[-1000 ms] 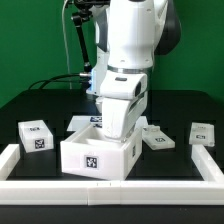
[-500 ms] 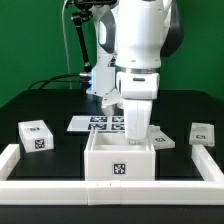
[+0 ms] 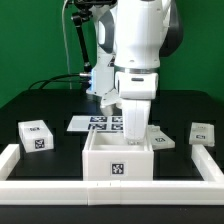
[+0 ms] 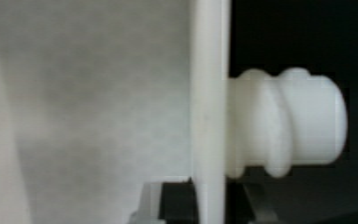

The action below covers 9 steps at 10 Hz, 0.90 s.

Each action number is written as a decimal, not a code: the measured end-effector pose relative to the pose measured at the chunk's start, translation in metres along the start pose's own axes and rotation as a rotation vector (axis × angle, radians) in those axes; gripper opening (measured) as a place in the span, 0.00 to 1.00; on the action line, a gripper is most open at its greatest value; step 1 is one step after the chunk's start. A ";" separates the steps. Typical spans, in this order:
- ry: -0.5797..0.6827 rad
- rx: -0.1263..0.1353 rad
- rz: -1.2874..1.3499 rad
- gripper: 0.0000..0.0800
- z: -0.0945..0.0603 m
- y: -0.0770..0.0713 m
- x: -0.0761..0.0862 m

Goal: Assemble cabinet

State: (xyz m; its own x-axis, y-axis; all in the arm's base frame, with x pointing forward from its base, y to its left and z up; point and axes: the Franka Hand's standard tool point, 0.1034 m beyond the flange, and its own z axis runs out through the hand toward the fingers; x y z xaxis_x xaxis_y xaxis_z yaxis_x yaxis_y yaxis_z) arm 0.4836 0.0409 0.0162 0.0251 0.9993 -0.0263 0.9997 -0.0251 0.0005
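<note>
The cabinet, an open white box with a tag on its front face, stands at the front middle of the table, square to the camera. My gripper reaches down into it from above and is shut on its back wall in the exterior view. In the wrist view the thin white wall runs between my dark fingers, with the gripper closed around its edge. A ribbed white knob sticks out from one side of that wall. The fingertips are hidden inside the box in the exterior view.
A small white tagged block lies at the exterior view's left. Two flat tagged pieces lie at the right. The marker board lies behind the cabinet. A low white border rail runs along the front.
The cabinet has turned from an angled pose to square with the front rail, and my arm has swung toward the exterior view's right with it. Over the last half second little moved.
</note>
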 end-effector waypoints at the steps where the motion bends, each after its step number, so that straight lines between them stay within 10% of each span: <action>1: 0.004 -0.002 -0.013 0.04 -0.001 0.005 0.013; 9: 0.002 0.006 0.002 0.04 -0.003 0.033 0.075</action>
State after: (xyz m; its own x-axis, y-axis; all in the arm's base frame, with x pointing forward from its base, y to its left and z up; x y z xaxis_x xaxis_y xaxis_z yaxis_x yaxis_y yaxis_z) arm 0.5184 0.1156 0.0177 0.0270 0.9993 -0.0243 0.9996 -0.0272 -0.0058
